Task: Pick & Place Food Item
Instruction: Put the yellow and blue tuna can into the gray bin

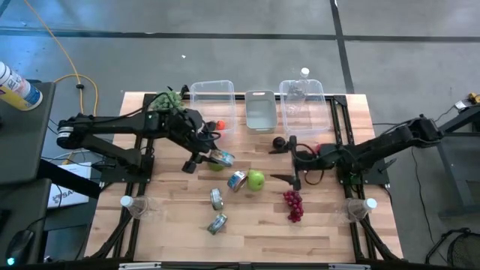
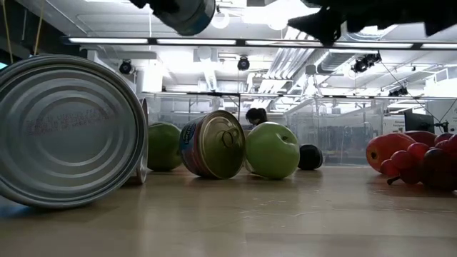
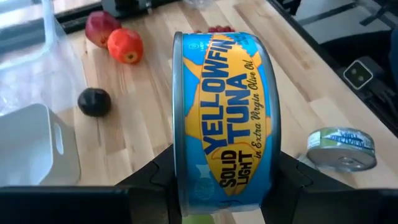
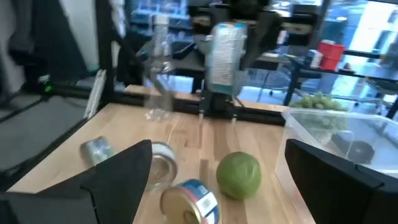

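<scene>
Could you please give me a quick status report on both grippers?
Left gripper shut on blue-and-yellow tuna can, lifted. Right gripper open, empty, waiting. Green apple, two cans below.

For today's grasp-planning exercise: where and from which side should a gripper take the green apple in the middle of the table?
Grip the green apple across its round middle, coming from straight above: a can lies close on one side, so pick the clearer axis.

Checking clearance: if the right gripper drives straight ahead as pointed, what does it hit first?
Likely the left gripper or its held can, roughly centred ahead of the open right gripper, with the green apple lying below that line. Depth is unclear, so the can may come first.
</scene>
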### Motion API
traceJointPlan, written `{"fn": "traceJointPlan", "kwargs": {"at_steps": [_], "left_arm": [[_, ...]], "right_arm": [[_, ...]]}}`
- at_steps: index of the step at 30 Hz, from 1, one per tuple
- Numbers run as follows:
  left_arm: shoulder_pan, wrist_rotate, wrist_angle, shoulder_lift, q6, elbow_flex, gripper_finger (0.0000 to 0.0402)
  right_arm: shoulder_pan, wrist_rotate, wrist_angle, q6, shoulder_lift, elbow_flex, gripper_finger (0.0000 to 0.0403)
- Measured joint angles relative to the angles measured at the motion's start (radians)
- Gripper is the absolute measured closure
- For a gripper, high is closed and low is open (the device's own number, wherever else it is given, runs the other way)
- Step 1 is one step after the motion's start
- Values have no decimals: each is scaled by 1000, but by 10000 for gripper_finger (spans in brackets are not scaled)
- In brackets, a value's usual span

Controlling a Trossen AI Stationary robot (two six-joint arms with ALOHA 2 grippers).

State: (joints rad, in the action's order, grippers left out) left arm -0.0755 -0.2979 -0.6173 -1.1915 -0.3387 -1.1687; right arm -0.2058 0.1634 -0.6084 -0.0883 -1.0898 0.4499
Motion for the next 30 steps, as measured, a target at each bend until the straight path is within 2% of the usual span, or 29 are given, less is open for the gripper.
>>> {"fn": "traceJointPlan", "kwargs": {"at_steps": [5, 10, 27, 30], "left_arm": [[27, -1, 11, -1, -5, 2, 260], [27, 3, 23, -2, -27, 2, 260], [-49, 0, 78, -23, 4, 2, 260], [-69, -18, 93, -33, 7, 2, 260]], "right_arm": [[40, -60, -69, -51, -74, -4, 46], [53, -66, -75, -100, -111, -4, 46], [108, -153, -47, -205, -114, -4, 46], [108, -205, -38, -227, -114, -4, 46]]}}
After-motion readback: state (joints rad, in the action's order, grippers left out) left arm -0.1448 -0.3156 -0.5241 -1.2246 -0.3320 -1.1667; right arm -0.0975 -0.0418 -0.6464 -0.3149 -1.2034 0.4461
